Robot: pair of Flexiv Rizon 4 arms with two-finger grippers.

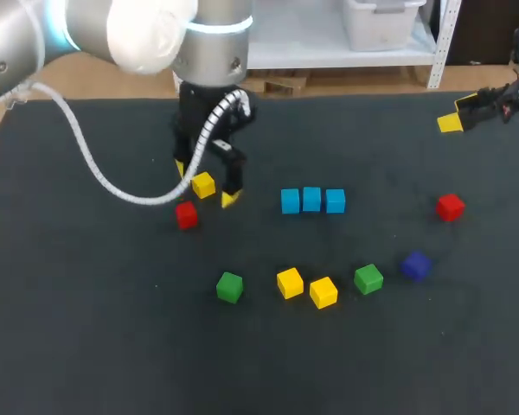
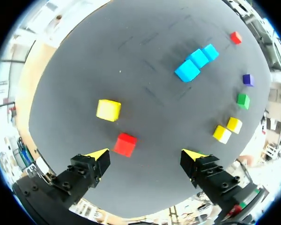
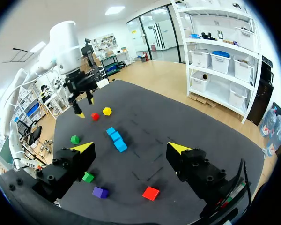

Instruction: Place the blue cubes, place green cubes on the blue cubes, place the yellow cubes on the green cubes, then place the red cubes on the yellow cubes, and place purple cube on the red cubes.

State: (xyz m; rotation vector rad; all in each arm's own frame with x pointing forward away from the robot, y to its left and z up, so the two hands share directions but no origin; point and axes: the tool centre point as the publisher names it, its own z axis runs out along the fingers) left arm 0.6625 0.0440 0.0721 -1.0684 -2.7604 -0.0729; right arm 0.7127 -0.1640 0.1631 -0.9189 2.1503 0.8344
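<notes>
Yellow cube (image 1: 203,184) below spread left pincer (image 2: 146,154)

A dark worktop (image 1: 86,346) is carrying eleven loose cubes, each resting singly on its surface. A row of three blue cubes (image 1: 311,200) is lying side by side near the middle. To its left, a first yellow cube (image 1: 203,184) is sitting near a first red cube (image 1: 186,213). Nearer the front edge, a left green cube (image 1: 229,286), a second yellow cube (image 1: 290,283), a third yellow cube (image 1: 323,292), a right green cube (image 1: 368,278) and a purple cube (image 1: 415,264) are forming a shallow arc. A second red cube (image 1: 450,207) is lying apart at the right.
</notes>
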